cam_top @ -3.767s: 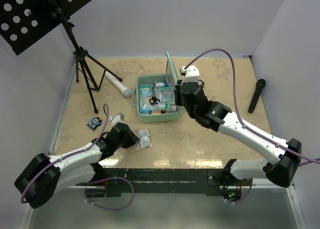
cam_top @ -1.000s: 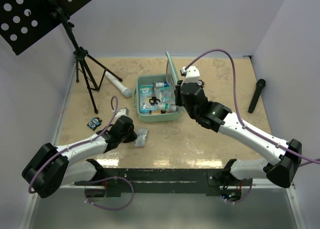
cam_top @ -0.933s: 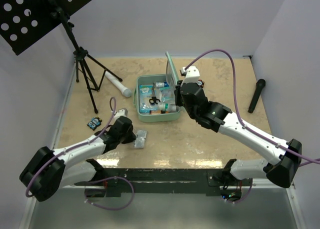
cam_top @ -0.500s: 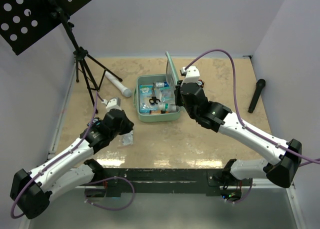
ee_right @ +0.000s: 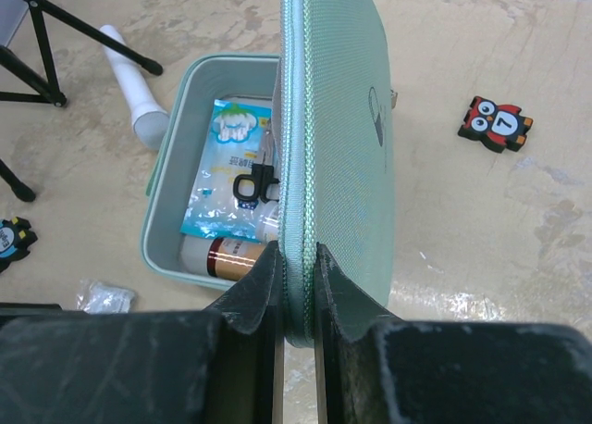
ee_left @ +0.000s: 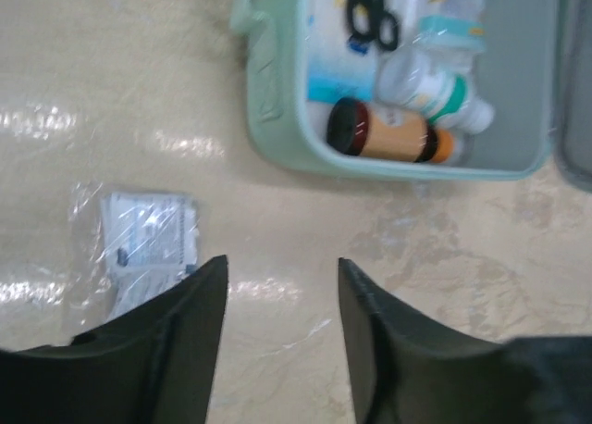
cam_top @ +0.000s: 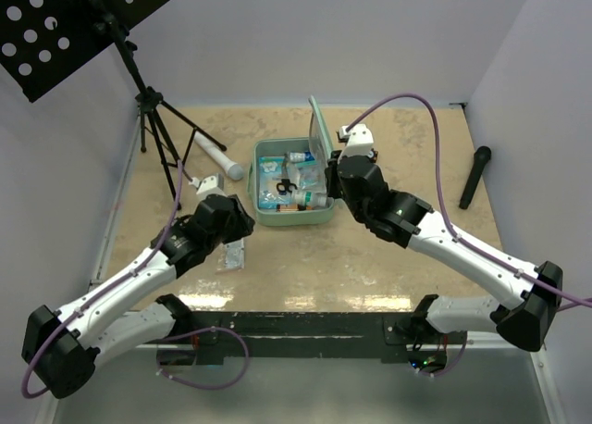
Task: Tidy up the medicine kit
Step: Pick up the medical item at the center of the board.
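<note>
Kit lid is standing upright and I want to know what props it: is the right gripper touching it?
Touching. The right wrist view shows the right gripper with one finger pressed against each face of the lid at its near edge, with no gap.

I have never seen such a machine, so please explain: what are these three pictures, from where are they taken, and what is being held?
Two robot arms stand at the near edge of a table. One picture looks down from above; the other two come from cameras on each wrist. The right hand pinches the upright lid of the open mint-green medicine kit, which holds scissors, bottles and a blue pouch. The left hand is open and empty, near a clear packet on the table. A white cylinder, a tripod and a black stick are also there.
</note>
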Robot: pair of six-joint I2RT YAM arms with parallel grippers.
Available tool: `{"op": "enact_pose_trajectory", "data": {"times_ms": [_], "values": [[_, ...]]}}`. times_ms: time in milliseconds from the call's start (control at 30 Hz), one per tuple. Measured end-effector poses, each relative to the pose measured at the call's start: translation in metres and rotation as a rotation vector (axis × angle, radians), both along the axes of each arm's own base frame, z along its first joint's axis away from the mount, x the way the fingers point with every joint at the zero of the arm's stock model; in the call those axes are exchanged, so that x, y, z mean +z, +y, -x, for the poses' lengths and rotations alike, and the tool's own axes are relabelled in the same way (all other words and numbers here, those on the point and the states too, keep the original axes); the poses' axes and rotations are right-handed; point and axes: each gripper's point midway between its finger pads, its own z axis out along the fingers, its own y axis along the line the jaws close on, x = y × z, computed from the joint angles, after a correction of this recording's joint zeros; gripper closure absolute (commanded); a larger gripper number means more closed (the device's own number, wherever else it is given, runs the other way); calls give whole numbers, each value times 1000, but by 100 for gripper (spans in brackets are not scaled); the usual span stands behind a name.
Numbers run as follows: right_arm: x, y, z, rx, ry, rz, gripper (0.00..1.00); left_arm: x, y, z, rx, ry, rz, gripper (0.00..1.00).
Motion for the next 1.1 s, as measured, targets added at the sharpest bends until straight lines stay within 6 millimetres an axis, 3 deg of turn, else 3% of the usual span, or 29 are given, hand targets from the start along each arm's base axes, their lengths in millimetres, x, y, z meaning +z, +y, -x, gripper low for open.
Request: {"op": "enact_pose_trajectory", "data": {"times_ms": [133, 233, 433, 900, 1100], "values": [[-1, 1, 0, 2, -1, -1, 100, -49, 15, 22, 8, 111, -66, 37], [-1, 1, 0, 3, -3, -5, 100, -70, 24, 33, 11, 157, -101, 40], [-2, 4, 0, 15, -3, -11, 100, -87, 23, 36, 7, 203, -132, 46], [-4, 6, 0, 22, -5, -18, 100, -116, 24, 35, 9, 239, -183, 44], [-4, 6, 0, 23, -6, -16, 100, -118, 23, 26, 26, 217, -192, 59]]}}
